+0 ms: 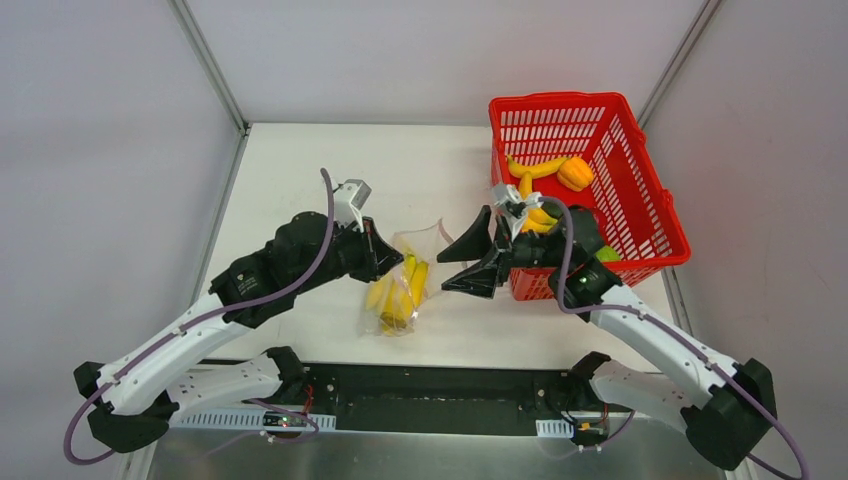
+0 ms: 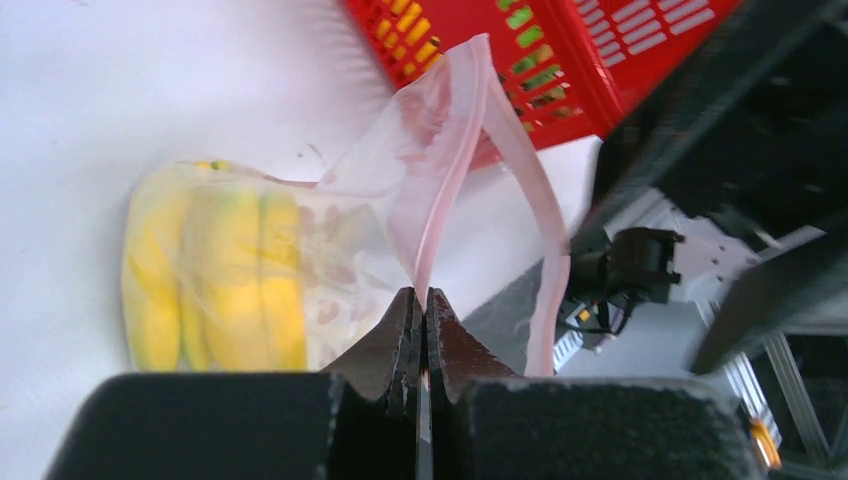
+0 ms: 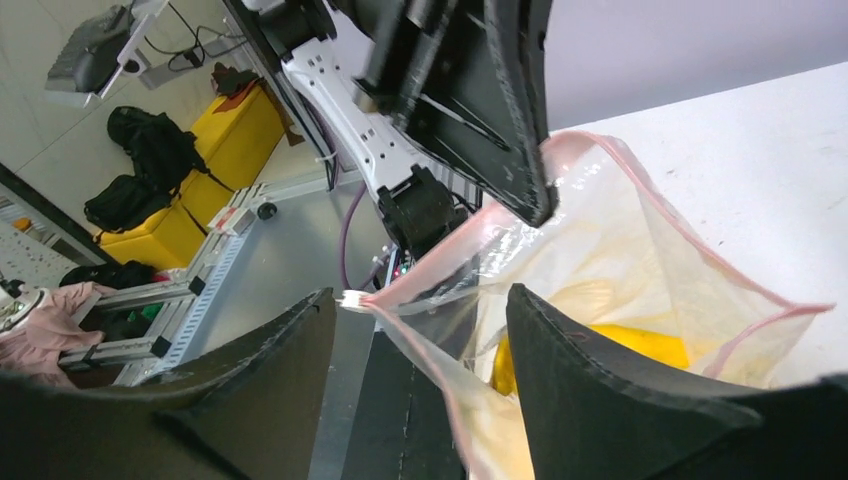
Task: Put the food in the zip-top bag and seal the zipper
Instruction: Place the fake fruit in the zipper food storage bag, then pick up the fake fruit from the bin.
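White table (image 1: 300, 170), pale walls on three sides, two metal posts at the back corners. One bag (image 1: 424, 243) lies mid-table with about three bananas (image 2: 215, 280) inside. One red basket (image 1: 655, 195), far right, holds an orange piece (image 1: 575, 172) and more yellow fruit. Left gripper (image 2: 421, 310) is clamped on the bag at its zipper (image 2: 455, 150). Right gripper (image 1: 442, 274) stands spread at the bag's mouth, gripping nothing.

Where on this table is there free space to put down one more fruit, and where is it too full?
Free: the far table between the back wall, the left arm and the red basket; also the near strip in front of the zip-top bag. Crowded: around the bag, between left claw and right claw.
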You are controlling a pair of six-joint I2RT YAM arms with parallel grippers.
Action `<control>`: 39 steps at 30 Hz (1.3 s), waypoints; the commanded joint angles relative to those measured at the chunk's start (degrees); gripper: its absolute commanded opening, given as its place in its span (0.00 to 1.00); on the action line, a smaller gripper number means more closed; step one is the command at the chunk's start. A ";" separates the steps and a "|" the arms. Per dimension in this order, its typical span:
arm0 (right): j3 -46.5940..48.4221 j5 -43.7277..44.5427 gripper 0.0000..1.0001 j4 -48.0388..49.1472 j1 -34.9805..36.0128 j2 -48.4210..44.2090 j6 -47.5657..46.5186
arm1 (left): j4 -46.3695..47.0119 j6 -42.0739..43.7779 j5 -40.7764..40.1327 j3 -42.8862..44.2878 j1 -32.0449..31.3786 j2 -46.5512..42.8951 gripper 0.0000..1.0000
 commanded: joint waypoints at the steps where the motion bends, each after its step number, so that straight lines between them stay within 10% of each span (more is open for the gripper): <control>1: 5.92 5.13 0.67 -7.56 0.21 -7.06 -2.84 | -5.07 -1.82 -11.97 2.16 0.28 -1.92 0.00; 18: 16.79 69.34 0.71 -43.00 -2.13 -9.57 -5.95 | -6.40 0.45 -4.10 5.15 0.46 7.26 0.00; 39: 33.76 39.75 0.78 -69.35 -39.23 16.62 -13.23 | -6.92 0.78 -3.06 3.68 0.51 7.08 0.00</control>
